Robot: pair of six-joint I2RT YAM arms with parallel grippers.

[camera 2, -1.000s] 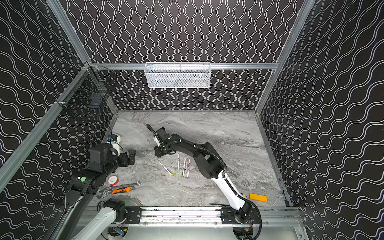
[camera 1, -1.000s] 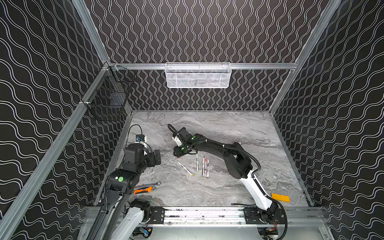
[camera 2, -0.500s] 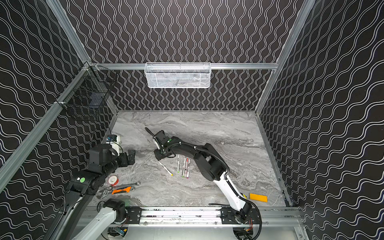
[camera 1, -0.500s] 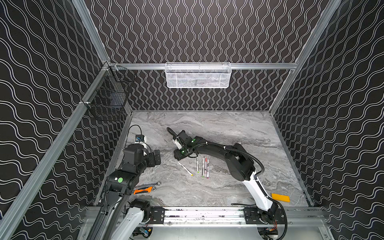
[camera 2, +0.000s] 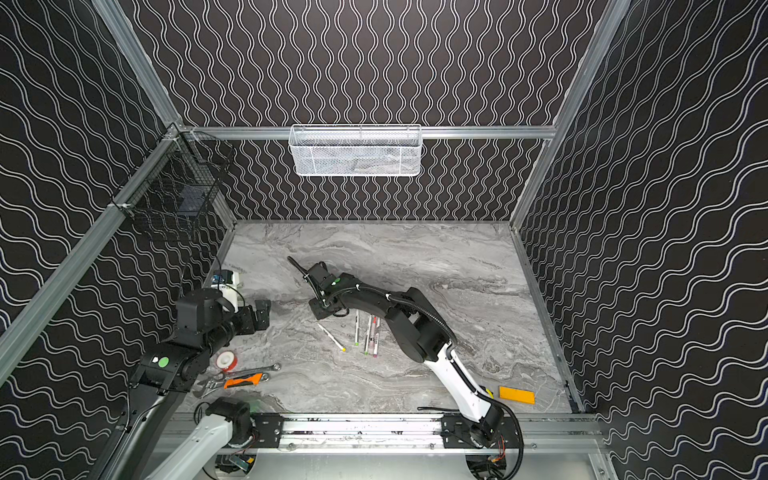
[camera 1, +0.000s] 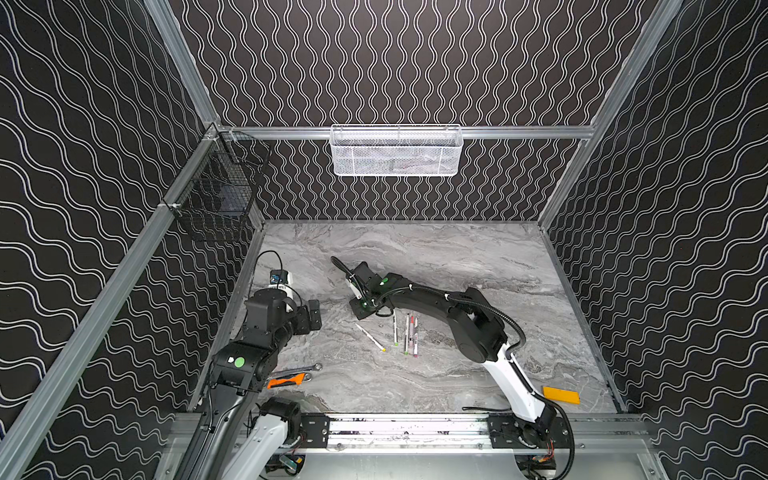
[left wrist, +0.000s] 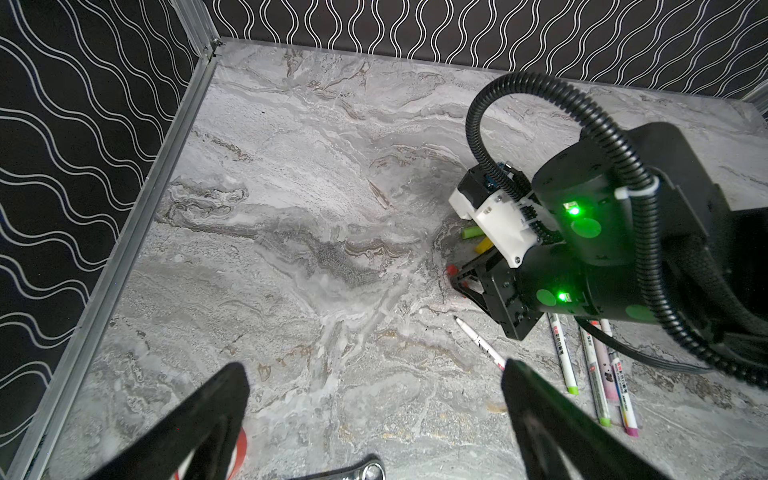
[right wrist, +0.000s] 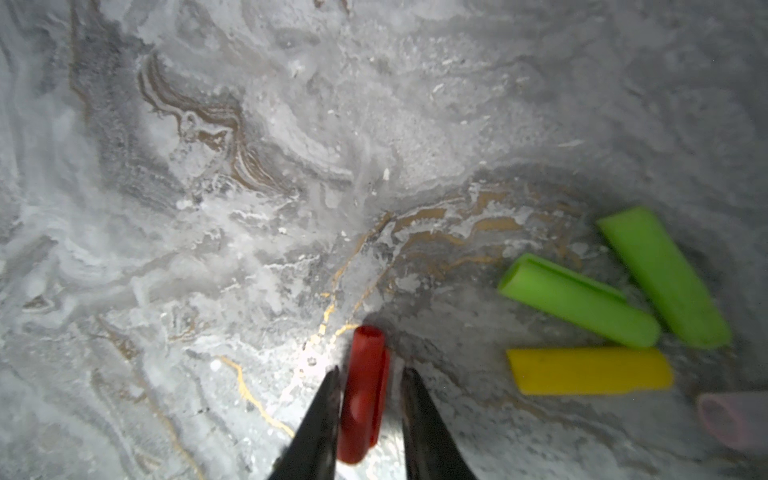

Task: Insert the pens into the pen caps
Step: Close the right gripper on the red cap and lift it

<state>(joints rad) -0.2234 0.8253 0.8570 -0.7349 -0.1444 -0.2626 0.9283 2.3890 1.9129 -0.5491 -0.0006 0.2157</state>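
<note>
Pens point(camera 1: 405, 334) lie bunched mid-worktop point(camera 1: 457, 374) in both top views, uncapped, waiting. Left wrist view: my left gripper point(left wrist: 372, 370) has its fingers spread wide and empty, I judge ready for a pen. Right wrist view: the right gripper point(right wrist: 370, 370) fingers straddle the red cap point(right wrist: 365, 390), narrowly apart, seemingly not yet pinching. Green caps point(right wrist: 577, 301) and a yellow cap point(right wrist: 588, 371) lie near.
</note>
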